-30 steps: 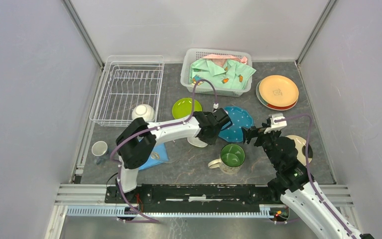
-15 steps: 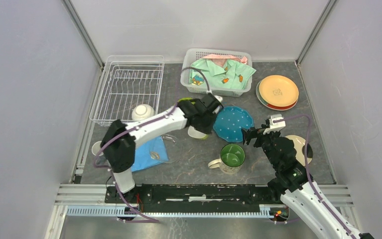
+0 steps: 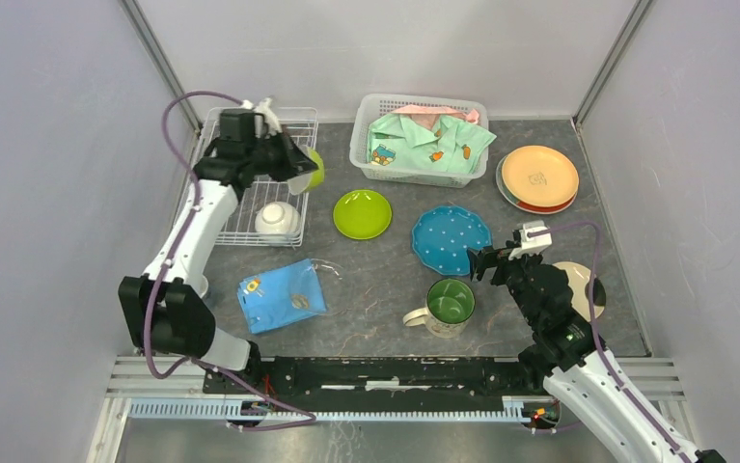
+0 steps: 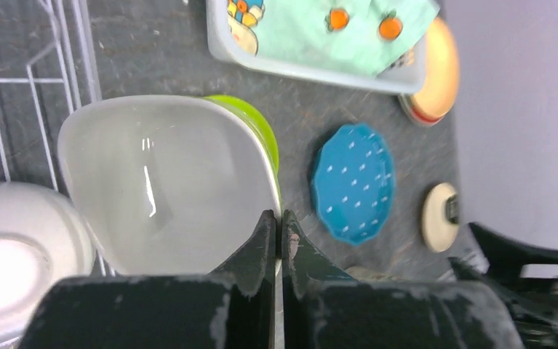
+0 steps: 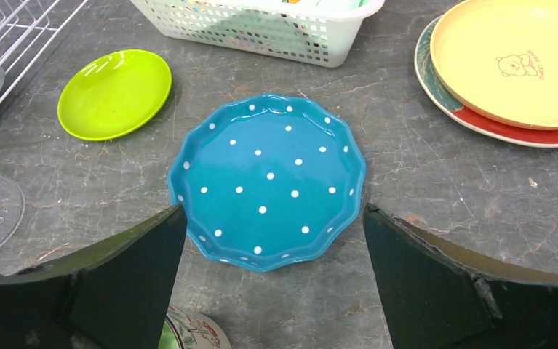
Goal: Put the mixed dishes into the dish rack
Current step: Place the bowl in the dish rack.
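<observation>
the dish rack [image 3: 240, 198] sits at 10 o'clock on the desk [image 3: 375, 289], with a white bowl [image 3: 277, 219] already resting in its near end. the left tool [image 4: 279, 229] is pinched fully shut on the rim of a white-and-green bowl [image 4: 159, 189], which hangs in the air over the rack's 3 o'clock rail. the bowl is tipped on edge, its white hollow turned toward 9 o'clock and its green outside toward 3 o'clock. the move ahead seems to turn on this: the free tines lie at about 9 to 10 o'clock from the held bowl, the parked white bowl lies at 6 o'clock from it, and the left arm is the only one within reach of the rack. further right, the lime-green plate [image 3: 363, 213] lies flat near the middle of the desk. the right tool [image 5: 272, 211] hovers with its jaws spread wide and nothing in them, the blue dotted plate [image 5: 268, 189] flat on the desk below the gap. a second ago the left arm stretched low to mid-desk beside that blue plate, the bowl down on the desk there; now it has swung up to the rack with the bowl. the right arm has not shifted.
</observation>
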